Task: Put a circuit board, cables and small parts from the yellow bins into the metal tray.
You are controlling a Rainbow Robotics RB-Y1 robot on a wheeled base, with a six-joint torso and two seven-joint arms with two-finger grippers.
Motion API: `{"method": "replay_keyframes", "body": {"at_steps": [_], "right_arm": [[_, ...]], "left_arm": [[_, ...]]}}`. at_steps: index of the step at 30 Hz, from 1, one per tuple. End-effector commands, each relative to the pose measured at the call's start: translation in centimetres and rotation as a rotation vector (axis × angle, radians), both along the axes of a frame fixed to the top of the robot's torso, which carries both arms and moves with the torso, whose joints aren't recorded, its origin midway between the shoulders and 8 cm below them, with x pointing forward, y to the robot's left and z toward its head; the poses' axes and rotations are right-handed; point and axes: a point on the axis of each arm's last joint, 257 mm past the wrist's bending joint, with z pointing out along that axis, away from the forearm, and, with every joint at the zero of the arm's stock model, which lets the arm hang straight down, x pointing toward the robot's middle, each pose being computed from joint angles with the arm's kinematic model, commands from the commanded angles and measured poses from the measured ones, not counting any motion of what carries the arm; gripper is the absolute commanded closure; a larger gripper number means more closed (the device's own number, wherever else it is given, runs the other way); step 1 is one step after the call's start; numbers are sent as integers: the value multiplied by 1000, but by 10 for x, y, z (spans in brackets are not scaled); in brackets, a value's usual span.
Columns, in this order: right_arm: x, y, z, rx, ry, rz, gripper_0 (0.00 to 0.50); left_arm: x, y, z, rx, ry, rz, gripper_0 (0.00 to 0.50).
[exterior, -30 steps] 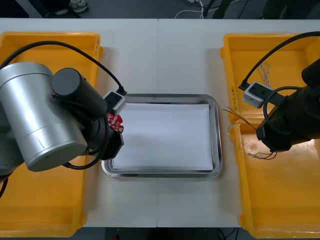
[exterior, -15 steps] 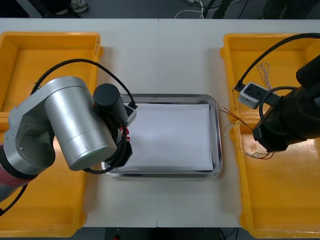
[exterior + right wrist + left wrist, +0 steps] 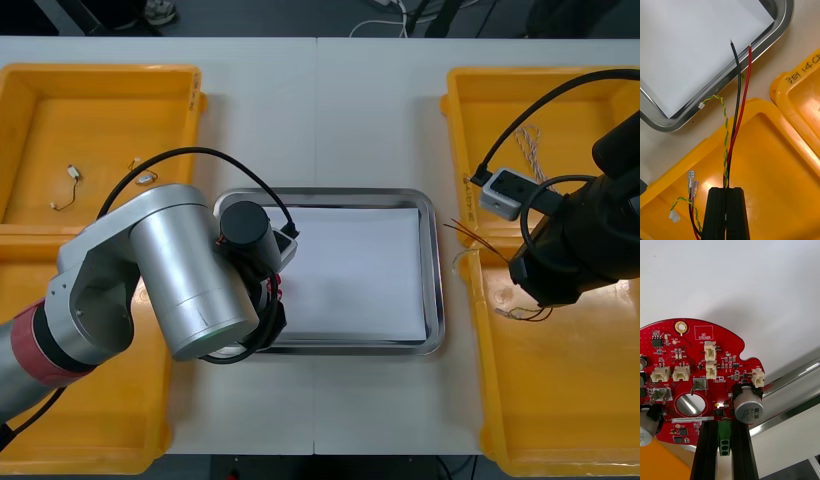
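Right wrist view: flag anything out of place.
The right gripper, over a yellow bin, is shut on a cable bundle whose bare ends stick out past the bin's rim toward the metal tray. Nothing looks damaged.

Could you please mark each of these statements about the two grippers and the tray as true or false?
1. The left gripper is shut on a red circuit board. True.
2. The circuit board lies released, flat in the middle of the metal tray. False: the gripper holds it over the tray's rim.
3. The right gripper is open, with nothing between its fingers. False: it is shut on cables.
4. The right gripper is above a yellow bin, not above the tray. True.
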Motion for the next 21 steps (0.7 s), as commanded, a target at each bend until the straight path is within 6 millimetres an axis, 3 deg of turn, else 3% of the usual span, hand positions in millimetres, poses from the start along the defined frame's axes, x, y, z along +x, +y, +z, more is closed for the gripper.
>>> {"method": "replay_keyframes", "body": {"at_steps": [1, 11, 21], "right_arm": [[2, 0, 12, -37, -37, 2, 500], [1, -1, 11, -49, -36, -5, 500], [1, -3, 10, -53, -36, -20, 500]], "left_arm": [[12, -29, 8, -67, -43, 36, 500], [18, -41, -3, -72, -48, 22, 500], [13, -35, -11, -53, -30, 21, 500]]}}
